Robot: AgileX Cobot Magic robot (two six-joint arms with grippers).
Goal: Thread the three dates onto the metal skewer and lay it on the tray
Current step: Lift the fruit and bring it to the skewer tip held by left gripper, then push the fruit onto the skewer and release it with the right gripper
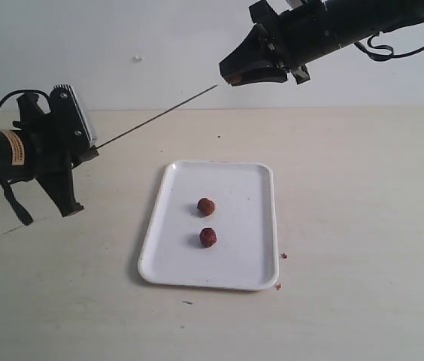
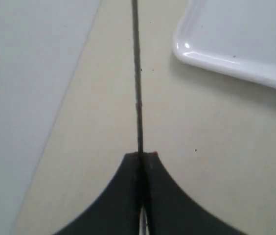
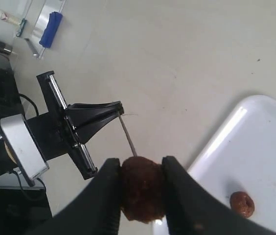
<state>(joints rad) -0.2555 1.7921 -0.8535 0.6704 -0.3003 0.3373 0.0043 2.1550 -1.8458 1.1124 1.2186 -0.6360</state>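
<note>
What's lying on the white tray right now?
One date and another lie apart on the tray. Nothing covers its surface; the third date is in the right jaws.

Exterior view: raised, distant, facing the worktop (image 1: 362, 226) and back wall (image 1: 122, 45). Left wrist view: close, sighting along the metal skewer (image 2: 137, 88). Right wrist view: close, looking down. All three share the tray (image 1: 242, 188).

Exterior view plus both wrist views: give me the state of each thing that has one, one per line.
Left gripper: shut on the metal skewer.
Metal skewer: airborne, tip at the held date; pierced, cannot tell.
Right gripper: shut on the held date, raised.
Held date: clamped, off the tray.
Other two dates: loose on the tray, apart, unthreaded.
Tray: flat on the table, no skewer on it.
</note>
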